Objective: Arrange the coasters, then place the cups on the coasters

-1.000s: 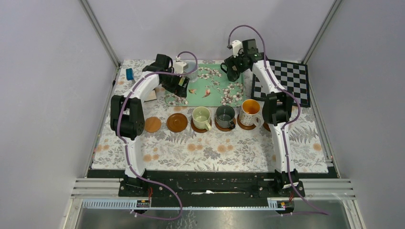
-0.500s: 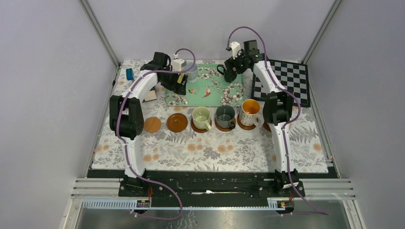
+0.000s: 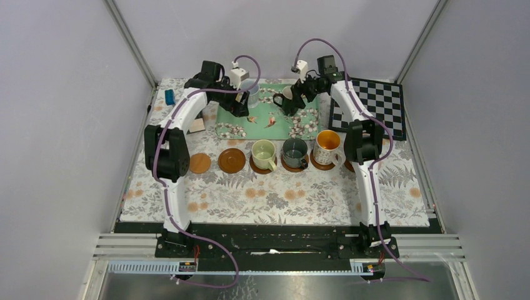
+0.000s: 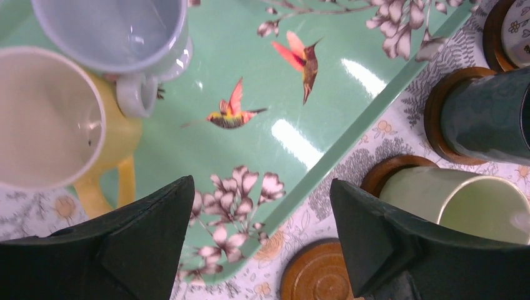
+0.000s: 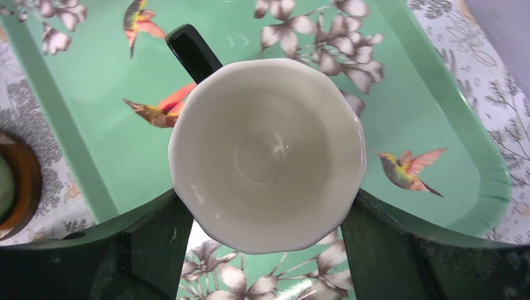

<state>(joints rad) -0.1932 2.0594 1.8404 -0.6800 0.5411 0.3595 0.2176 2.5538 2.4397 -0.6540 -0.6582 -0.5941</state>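
— Where is the black mug [image 5: 265, 156] at this moment?

— Over the green floral tray [image 3: 262, 132], which lies along the far edge of the table [image 3: 281, 195], near its middle. The right gripper [image 5: 265, 194] is clamped on it, one finger pressed against each side. The mug is glossy white inside with a wavy, scalloped rim. Its black handle sticks out on the side away from the wrist. Whether its base touches the tray cannot be told.

— And the other arm?

— The left gripper [image 4: 261, 182] hangs over the left half of the tray with its fingers spread wide and nothing between them. Just beyond it, at the tray's left end, stand the yellow mug [image 4: 50, 119] and the pale blue mug [image 4: 119, 31]. They are close together, the blue one's handle turned toward the yellow one's rim. Both are upright and empty.

— How do the coasters lie?

— In a row across the middle of the table, just nearer than the tray's near edge. From the left, the orange-brown coaster [image 3: 200, 163] and the darker brown coaster [image 3: 232, 160] are bare. Each of the next three coasters carries a cup: the pale green mug [image 3: 264, 153], the dark green mug [image 3: 294, 151] and the floral mug [image 3: 327, 147] with its orange inside. The right arm hides what lies past the floral one.

— Anything else on the table?

— A checkerboard [image 3: 369, 106] at the far right corner, beside the tray.
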